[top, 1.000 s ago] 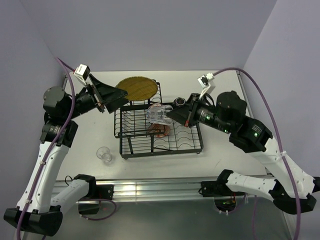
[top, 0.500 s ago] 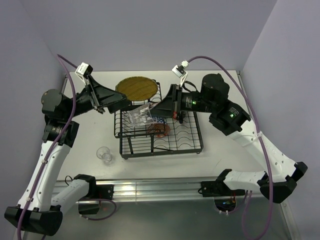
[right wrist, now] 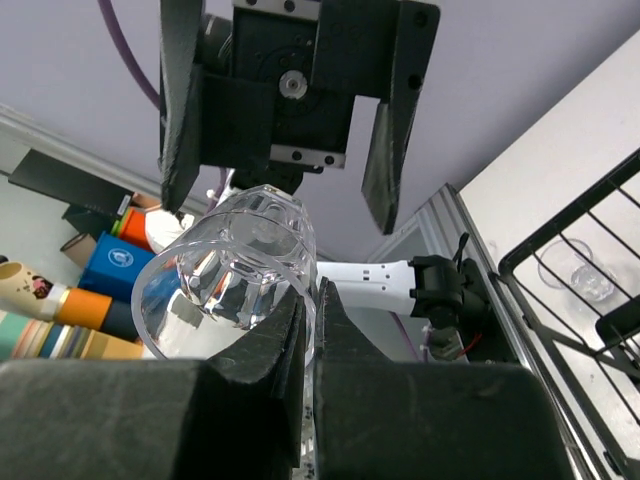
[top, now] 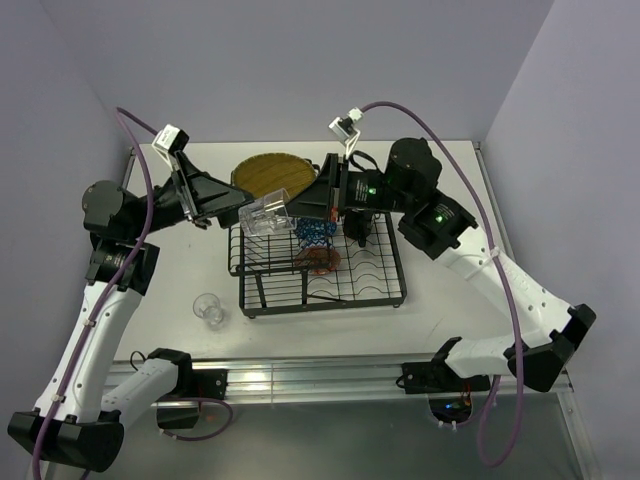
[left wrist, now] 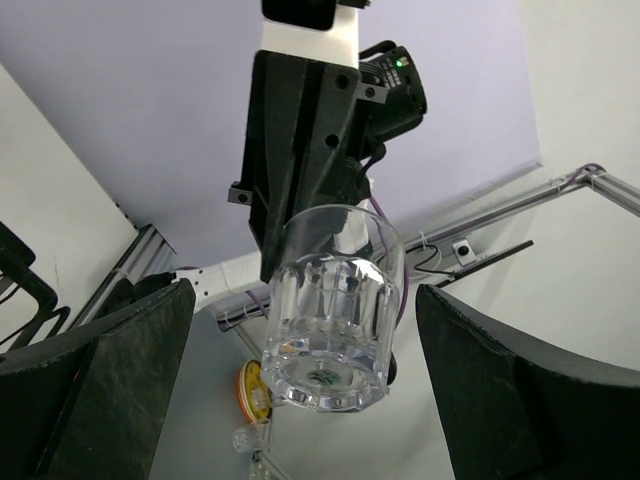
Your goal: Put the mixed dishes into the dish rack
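Note:
My right gripper [top: 298, 212] is shut on the rim of a clear glass cup [top: 265, 214] and holds it in the air over the left end of the dish rack [top: 370, 292]. My left gripper [top: 247, 206] is open, its fingers on either side of the cup and not touching it. In the left wrist view the cup [left wrist: 335, 300] hangs between my wide-open fingers [left wrist: 100, 400]. In the right wrist view my jaws [right wrist: 310, 292] pinch the cup wall [right wrist: 225, 270]. The yellow plate [top: 272, 175], blue bowl [top: 313, 232] and orange-red bowl [top: 320, 260] are in the rack. The black mug is in the rack's back right.
A second clear glass cup [top: 209, 308] stands on the table left of the rack. The right arm [top: 420, 195] stretches over the rack's back right part. The table's metal front rail [top: 300, 375] runs along the near edge.
My right arm has swung left with the glass cup, from over the rack's middle to between my left gripper's open fingers. The left gripper has barely moved.

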`<state>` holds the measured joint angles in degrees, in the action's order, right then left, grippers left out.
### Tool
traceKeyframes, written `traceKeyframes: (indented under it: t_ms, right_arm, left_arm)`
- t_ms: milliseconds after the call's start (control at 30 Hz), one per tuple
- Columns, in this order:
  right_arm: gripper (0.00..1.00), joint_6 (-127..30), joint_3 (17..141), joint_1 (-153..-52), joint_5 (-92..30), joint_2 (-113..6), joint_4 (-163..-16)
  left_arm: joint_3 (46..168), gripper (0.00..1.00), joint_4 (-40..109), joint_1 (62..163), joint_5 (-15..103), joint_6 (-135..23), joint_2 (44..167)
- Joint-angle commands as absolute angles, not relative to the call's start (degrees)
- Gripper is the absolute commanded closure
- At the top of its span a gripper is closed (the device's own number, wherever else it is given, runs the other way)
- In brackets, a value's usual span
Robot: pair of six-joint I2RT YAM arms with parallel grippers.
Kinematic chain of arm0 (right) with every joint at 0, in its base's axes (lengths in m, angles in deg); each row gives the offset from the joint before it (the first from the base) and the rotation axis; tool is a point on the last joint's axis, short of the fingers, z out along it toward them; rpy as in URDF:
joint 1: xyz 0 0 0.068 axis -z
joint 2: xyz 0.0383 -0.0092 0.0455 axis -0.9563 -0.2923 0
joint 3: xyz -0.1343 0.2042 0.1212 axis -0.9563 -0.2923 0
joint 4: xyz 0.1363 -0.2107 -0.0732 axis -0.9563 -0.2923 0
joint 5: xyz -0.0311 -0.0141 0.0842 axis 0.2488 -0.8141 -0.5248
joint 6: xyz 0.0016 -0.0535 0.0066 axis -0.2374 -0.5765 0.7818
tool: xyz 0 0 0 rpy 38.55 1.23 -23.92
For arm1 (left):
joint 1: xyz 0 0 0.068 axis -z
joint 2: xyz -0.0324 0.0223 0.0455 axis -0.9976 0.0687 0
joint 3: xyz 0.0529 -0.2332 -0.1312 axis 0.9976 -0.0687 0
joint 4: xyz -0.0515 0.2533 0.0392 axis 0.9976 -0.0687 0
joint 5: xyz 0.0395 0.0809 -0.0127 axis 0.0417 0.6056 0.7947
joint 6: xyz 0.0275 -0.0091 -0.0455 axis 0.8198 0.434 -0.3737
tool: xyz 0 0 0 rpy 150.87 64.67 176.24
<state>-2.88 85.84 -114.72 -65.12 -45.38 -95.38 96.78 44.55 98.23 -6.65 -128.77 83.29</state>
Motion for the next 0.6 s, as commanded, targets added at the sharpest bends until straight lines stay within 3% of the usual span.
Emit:
traceKeyframes:
  t_ms: [0,400,500,567]
  right_arm:
    - [1.00,-1.30,88.30,-114.23,-64.43,-46.06,-89.34]
    - [1.00,2.30,87.34,-113.96,-63.99,-48.17,-84.07]
    - [1.00,2.66,86.64,-113.96,-63.81,-48.00,-83.63]
    - [1.00,2.83,86.28,-113.88,-63.73,-47.82,-83.28]
  left_arm:
    - [97.12,0.01,50.58,98.45,-8.56,-130.68,82.46]
    - [94.66,0.09,53.21,98.54,-8.82,-132.79,81.05]
    - [94.39,0.20,53.74,98.54,-8.82,-133.14,80.88]
    - [94.13,0.35,54.18,98.54,-8.82,-133.41,80.70]
